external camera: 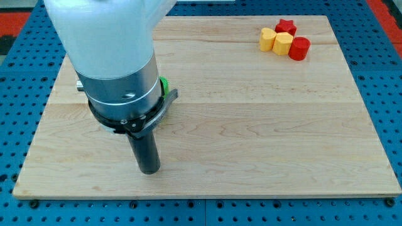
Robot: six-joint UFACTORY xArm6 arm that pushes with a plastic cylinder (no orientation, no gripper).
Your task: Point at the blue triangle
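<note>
No blue triangle shows in the camera view; it may be hidden behind my arm. My tip (149, 170) rests on the wooden board (251, 132) near the view's bottom left. A green block (164, 84) peeks out from behind the arm's body, just above and right of the tip; its shape cannot be made out. The arm's wide white and grey body covers the board's upper left part.
At the view's top right a red star (286, 26), two yellow blocks (268, 39) (282, 44) and a red cylinder (299, 48) sit tightly together. Blue perforated table surrounds the board.
</note>
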